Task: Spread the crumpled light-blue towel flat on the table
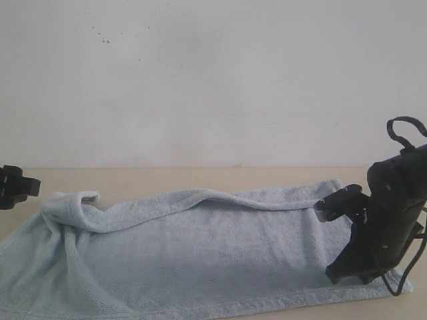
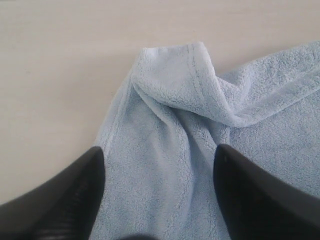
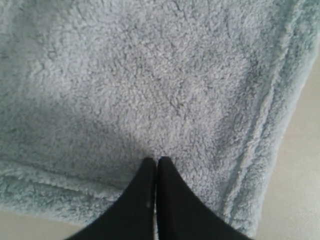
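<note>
Holding the left claw (image 2: pixel 159 150) wide open, gripping nothing; hovering it over a rumpled corner of the towel (image 2: pixel 165 200), with pale blue pile filling the gap between the two dark fingers (image 2: pixel 70 200); just beyond the fingertips, showing a hemmed flap folded back on itself and standing up in a soft ridge; showing bare table (image 2: pixel 55 75) past that flap and off to one side of the claw.

Pressing the right claw (image 3: pixel 157 161) fully closed, tips meeting in a point; resting those tips against the pile, near a stitched hem running past one side; not being able to tell whether any cloth is pinched between them.

From the exterior camera, spanning the table between the two claws, mostly opened out; rising in one long fold along the far edge toward the bunched corner by the left claw; sitting just beside that corner with the left claw, apart from the cloth there; reaching under the right arm with the near hem.
</note>
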Robot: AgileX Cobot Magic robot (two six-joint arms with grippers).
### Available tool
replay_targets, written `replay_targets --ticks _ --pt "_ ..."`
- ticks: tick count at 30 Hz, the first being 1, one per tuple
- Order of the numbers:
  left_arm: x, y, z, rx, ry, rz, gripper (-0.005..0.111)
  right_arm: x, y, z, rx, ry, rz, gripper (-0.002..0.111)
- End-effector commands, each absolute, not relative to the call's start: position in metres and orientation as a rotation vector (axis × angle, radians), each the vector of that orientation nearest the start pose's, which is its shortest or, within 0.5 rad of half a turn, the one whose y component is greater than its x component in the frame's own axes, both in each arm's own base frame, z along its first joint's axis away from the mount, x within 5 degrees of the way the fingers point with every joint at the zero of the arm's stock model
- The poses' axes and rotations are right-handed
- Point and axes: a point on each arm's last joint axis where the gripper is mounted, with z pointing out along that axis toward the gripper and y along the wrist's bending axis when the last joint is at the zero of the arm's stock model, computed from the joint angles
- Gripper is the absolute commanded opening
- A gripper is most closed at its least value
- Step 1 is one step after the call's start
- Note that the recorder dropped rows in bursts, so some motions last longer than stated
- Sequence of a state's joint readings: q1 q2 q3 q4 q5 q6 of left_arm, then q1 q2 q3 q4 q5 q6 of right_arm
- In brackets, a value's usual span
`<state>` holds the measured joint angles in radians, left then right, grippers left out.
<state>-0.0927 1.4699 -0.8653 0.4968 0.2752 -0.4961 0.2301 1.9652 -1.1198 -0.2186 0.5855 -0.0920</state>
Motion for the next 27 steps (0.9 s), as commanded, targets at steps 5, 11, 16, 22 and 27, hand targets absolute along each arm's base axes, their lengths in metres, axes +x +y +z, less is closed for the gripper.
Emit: replay_targets --ticks 5,11,16,22,27 --pt "0.301 -0.016 0.241 0.0 2.331 0.09 0.06 0.346 0.07 0.115 -0.691 2.845 -0.173 0.0" --pt "0.301 -0.016 0.241 0.0 2.33 0.09 0.06 0.311 0.061 0.097 -0.616 3.04 -0.199 0.0" --pt "0.302 -0.016 0.242 0.003 2.321 0.083 0.06 0.267 0.051 0.092 -0.614 3.121 -0.204 0.0" --pt "0.301 -0.016 0.241 -0.026 2.337 0.073 0.06 0.214 0.038 0.103 -0.534 3.181 -0.218 0.0" --pt "0.299 -0.017 0.239 -0.033 2.365 0.053 0.06 0.189 0.033 0.13 -0.398 3.137 -0.202 0.0"
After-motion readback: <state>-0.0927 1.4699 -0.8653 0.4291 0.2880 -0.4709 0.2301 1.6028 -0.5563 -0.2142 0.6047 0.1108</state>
